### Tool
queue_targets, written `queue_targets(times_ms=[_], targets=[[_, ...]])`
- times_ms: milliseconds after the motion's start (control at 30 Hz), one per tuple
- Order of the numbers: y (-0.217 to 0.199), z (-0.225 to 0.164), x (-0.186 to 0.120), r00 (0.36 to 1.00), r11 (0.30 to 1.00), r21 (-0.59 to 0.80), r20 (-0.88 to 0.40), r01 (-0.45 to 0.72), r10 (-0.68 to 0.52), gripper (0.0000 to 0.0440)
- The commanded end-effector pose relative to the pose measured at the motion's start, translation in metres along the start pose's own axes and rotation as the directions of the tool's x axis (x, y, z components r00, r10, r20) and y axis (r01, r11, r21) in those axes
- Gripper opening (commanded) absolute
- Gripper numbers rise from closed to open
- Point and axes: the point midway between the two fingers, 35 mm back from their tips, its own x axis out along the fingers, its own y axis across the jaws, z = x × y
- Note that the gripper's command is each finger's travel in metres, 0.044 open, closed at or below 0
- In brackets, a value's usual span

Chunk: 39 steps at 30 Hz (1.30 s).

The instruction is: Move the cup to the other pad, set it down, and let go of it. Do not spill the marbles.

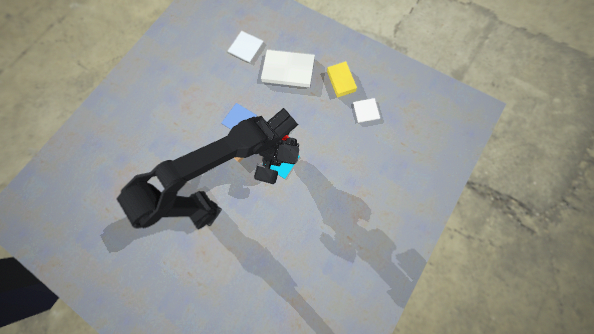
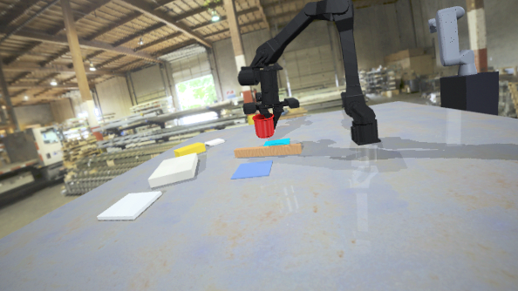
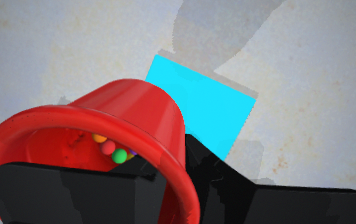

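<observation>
Lifted clear of the blue pad point(image 1: 236, 114) point(image 2: 252, 170), off to one side below the gripper point(image 1: 273, 156) point(image 2: 273, 120) point(image 3: 169, 167), and past the wooden bar point(image 1: 239, 159) point(image 2: 268, 151); likely nearing the cyan pad point(image 1: 284, 169) point(image 2: 278, 142) point(image 3: 207, 105) beneath. Remaining: align, lower, release. Clamped on the wall of the red cup point(image 1: 285, 138) point(image 2: 264, 126) point(image 3: 142, 102), off to one side below the gripper. Near upright, open at top, with several coloured marbles point(image 3: 119, 156) inside; full count not discernible.

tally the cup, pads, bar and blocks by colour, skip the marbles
white rectangular blocks: 3
yellow rectangular block: 1
blue flat square pad: 1
cyan flat square pad: 1
brown wooden bar: 1
red round cup: 1
total: 8
</observation>
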Motion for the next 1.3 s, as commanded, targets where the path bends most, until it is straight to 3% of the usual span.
queue_targets(times_ms=[0, 267, 367, 500, 800, 1267], targets=[[-0.009, -0.004, 0.010, 1.000, 1.000, 0.014, -0.003, 0.012, -0.012, 0.0010], [-0.024, -0.012, 0.025, 0.999, 0.999, 0.034, -0.013, 0.037, -0.036, 0.0033], [-0.026, -0.009, 0.027, 1.000, 0.999, 0.046, -0.004, 0.026, -0.026, 0.0074], [-0.023, -0.003, 0.023, 1.000, 0.998, 0.065, 0.018, -0.017, 0.016, 0.0168], [-0.025, -0.001, 0.010, 0.996, 0.994, 0.069, 0.039, -0.080, 0.077, 0.0196], [-0.032, 0.002, -0.018, 0.986, 0.984, 0.085, 0.076, -0.157, 0.150, 0.0281]])
